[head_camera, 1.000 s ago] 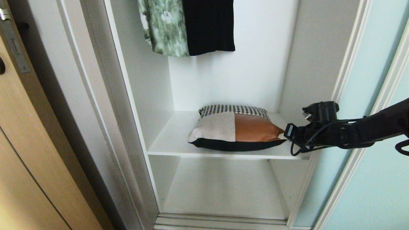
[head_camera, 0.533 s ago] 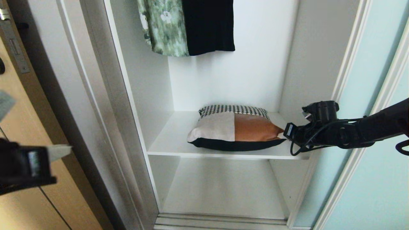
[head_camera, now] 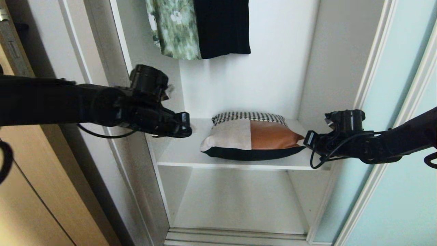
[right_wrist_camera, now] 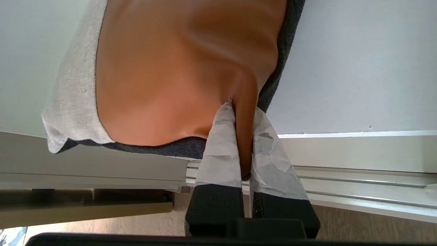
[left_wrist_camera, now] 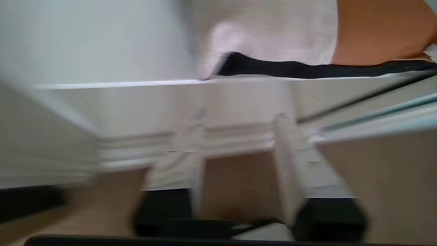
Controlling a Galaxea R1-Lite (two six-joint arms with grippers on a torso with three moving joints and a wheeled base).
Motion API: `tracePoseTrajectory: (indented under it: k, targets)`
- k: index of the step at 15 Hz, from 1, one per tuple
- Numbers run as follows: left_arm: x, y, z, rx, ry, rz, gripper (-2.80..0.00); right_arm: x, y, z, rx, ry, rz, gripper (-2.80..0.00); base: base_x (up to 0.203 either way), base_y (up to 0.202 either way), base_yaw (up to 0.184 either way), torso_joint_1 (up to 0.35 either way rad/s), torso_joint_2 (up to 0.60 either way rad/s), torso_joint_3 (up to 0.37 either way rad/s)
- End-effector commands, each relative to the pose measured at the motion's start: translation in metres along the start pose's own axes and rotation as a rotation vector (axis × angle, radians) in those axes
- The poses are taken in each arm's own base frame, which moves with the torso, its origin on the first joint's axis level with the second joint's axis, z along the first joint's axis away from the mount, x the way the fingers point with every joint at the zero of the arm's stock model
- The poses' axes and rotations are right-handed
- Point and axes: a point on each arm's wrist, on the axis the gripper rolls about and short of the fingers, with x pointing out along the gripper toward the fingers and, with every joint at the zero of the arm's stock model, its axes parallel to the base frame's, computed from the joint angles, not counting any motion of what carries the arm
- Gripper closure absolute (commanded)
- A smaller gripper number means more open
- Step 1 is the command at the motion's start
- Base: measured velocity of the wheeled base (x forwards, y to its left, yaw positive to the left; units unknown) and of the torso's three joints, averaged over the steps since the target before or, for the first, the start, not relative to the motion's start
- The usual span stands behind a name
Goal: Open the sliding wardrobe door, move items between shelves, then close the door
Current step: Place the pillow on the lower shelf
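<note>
1. The cushion (head_camera: 251, 136) lies on the shelf (head_camera: 177, 150); the right gripper (right_wrist_camera: 243, 143) pinches its rust-brown corner.
2. The left gripper (head_camera: 187, 128), fingers (left_wrist_camera: 285, 164) spread, hovers near the cushion's other side.
3. Clothes (head_camera: 199, 27) hang above.

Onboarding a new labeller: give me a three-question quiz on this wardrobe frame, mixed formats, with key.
1. True or false: the right gripper is shut on a corner of the cushion.
2. Multiple choice: the cushion lies on A) the upper shelf, B) the wardrobe floor, C) the door track.
3. Fill in: the left gripper, out beside the cushion's beige end, has its fingers ____ and holds nothing.

Key: 1 true; 2 A; 3 open.
</note>
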Motion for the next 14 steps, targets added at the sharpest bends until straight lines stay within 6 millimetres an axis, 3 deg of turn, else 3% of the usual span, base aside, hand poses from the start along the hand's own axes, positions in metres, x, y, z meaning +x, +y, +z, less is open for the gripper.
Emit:
tracePoseTrajectory:
  k: [1,4,9,11,14]
  targets:
    - [0.088,0.004,-0.018,-0.061,0.139,-0.005,-2.8,0.006,-0.009,-0.005,0.007,0.002,-0.005,0.0,0.0,0.0,0.0,0.0,0.0,0.0]
    - [0.14,0.018,-0.037,-0.125,0.213,0.005,-2.8,0.014,-0.018,-0.016,-0.001,-0.023,0.011,0.0,0.0,0.0,0.0,0.0,0.0,0.0]
    - [0.18,0.045,-0.052,-0.143,0.14,-0.002,-2.8,0.015,-0.022,-0.015,0.002,-0.017,0.035,0.0,0.0,0.0,0.0,0.0,0.0,0.0]
    - [0.183,0.048,-0.045,-0.134,0.065,-0.031,-2.8,0.014,-0.024,-0.014,0.006,-0.016,0.036,0.0,0.0,0.0,0.0,0.0,0.0,0.0]
    - [0.169,0.037,-0.019,-0.096,-0.069,-0.133,-2.8,0.016,-0.026,-0.016,0.008,-0.012,0.033,0.0,0.0,0.0,0.0,0.0,0.0,0.0]
